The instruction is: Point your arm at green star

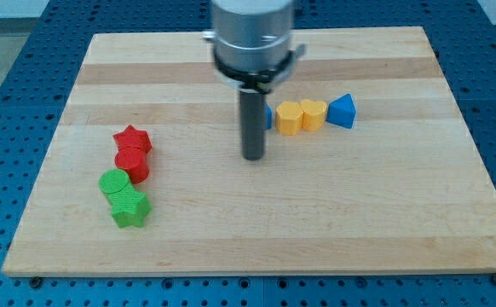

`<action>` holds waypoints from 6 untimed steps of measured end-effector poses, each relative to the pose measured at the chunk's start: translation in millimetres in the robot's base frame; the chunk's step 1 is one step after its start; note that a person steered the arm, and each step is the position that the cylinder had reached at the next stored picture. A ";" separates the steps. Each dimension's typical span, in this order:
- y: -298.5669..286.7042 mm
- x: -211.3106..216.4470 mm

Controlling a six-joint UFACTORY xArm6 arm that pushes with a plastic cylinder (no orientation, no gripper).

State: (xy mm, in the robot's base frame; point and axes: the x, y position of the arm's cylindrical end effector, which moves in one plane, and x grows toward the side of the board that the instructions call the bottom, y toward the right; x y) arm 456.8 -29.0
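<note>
The green star lies near the board's lower left, touching a green round block just above it. My tip is on the board near the middle, well to the right of the green star and a little higher in the view. The dark rod rises from it to the grey arm head at the view's top.
A red star and a red round block sit above the green blocks. To the right of the rod lie a partly hidden blue block, a yellow hexagon, a yellow heart and a blue triangle. The wooden board has blue table around it.
</note>
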 end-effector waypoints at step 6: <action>-99.0 117.5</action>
